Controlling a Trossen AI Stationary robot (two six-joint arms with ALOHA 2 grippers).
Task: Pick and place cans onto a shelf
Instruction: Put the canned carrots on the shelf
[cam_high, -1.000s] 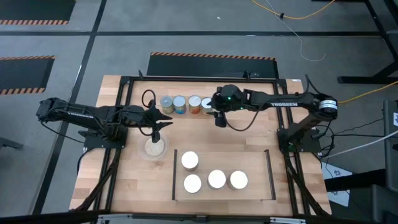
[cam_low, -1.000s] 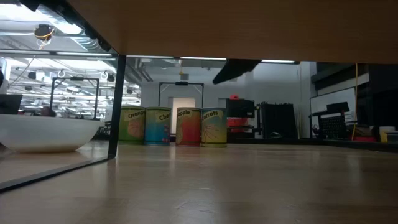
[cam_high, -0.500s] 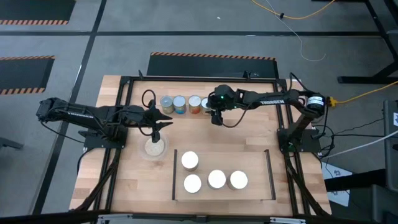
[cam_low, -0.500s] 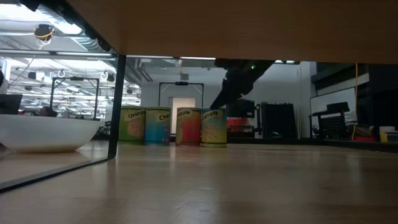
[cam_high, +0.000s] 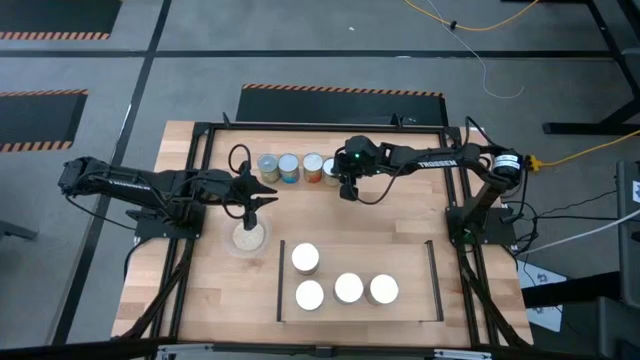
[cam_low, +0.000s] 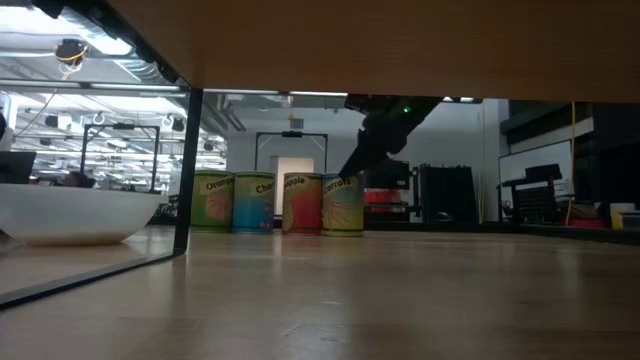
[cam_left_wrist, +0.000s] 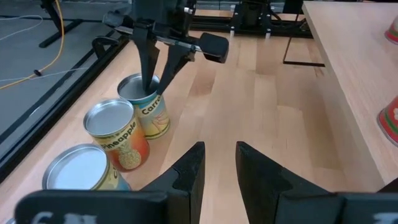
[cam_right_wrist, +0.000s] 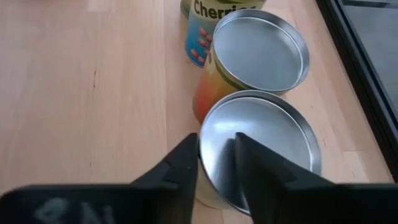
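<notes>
High view: my right gripper (cam_high: 344, 187) sits upper centre, fingers straddling the rim of the carrots can (cam_left_wrist: 151, 112), narrowly parted, not clamped. My left gripper (cam_high: 262, 196) waits centre-left above the dish (cam_high: 249, 238), fingers slightly apart, empty.

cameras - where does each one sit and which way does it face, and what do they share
High view: overhead, straight down; both arms, shelf.
Low view: table height, level across; row of cans, right claw at the carrots can.
Left wrist view: on the left arm, past the left claw toward the row.
Right wrist view: on the right arm, looking down; its fingers straddle the can's rim.
Shared: all four show the carrots can.
</notes>
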